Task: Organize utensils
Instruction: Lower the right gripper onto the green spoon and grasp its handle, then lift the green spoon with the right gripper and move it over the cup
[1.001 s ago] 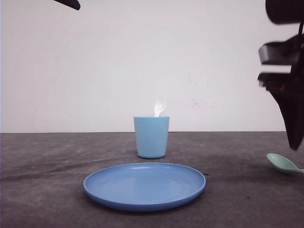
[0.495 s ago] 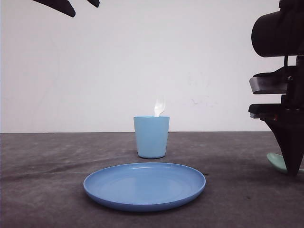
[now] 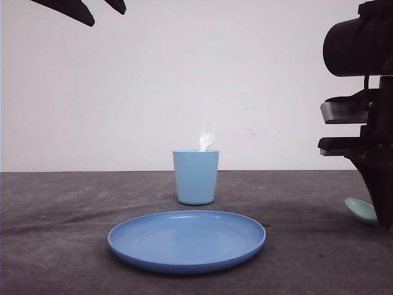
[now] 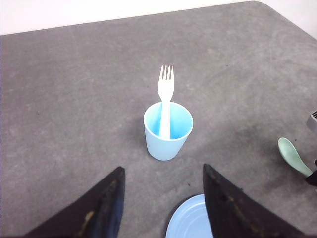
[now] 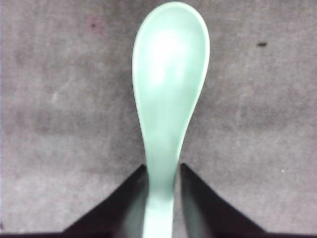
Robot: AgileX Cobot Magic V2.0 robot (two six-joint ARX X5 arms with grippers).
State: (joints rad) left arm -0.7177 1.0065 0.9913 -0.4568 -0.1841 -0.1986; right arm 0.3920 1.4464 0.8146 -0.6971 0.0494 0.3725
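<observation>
The white fork (image 4: 166, 89) stands tines-up inside the light blue cup (image 4: 166, 149), and its top shows above the cup rim (image 3: 206, 136). The mint-green spoon (image 5: 170, 74) lies on the grey table at the far right (image 3: 360, 210), bowl pointing away from my right gripper (image 5: 163, 166). That gripper (image 3: 382, 215) is down at table level and shut on the spoon's handle, one finger on each side. My left gripper (image 4: 163, 168) hangs open high above the table at the upper left (image 3: 105, 15), holding nothing.
A round blue plate (image 3: 187, 239) lies in front of the cup (image 3: 196, 178), near the table's front edge. The spoon (image 4: 292, 154) lies to the right of the plate (image 4: 190, 223). A white wall rises behind the table.
My right arm came down and to the left onto the spoon and now straddles its handle. My left gripper drifted slightly further into view at the upper left.
</observation>
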